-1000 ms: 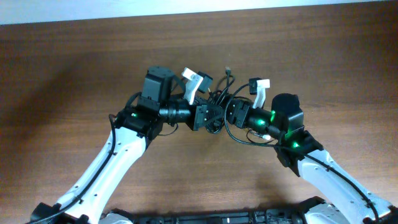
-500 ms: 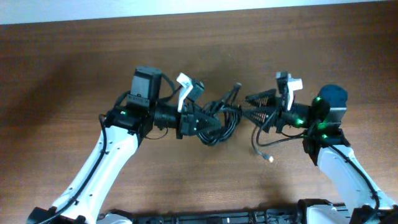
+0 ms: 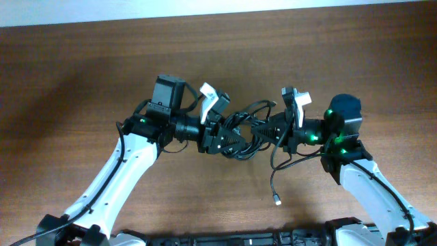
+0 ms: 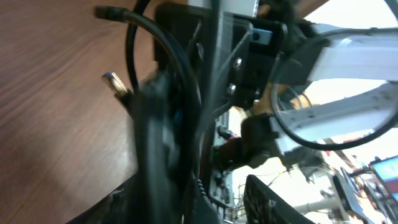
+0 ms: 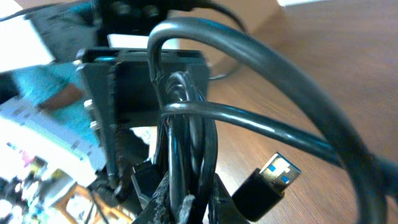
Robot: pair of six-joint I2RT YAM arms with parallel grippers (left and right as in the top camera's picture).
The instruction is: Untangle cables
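Tangle of thin black flexible cables point(image 3: 240, 130) at the middle of the brown wooden table point(image 3: 82, 68), between left gripper point(image 3: 227, 139) and right gripper point(image 3: 263, 128). One silver-tipped plug point(image 3: 277, 200) hangs in front of the right gripper.

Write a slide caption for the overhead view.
Two arms face off mid-table: right gripper shut on tangled black cables, left gripper alongside, one plug hanging above the wooden table.

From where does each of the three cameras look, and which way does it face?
Overhead: above the table, facing down; left arm and right arm, left gripper and right gripper meeting at the cables.
Left wrist: on the left arm, facing forward past its gripper; blurred cables close up.
Right wrist: on the right arm, facing forward; cables in its grip, a USB plug beside.
Shared: both wrist views show cables over wooden table.
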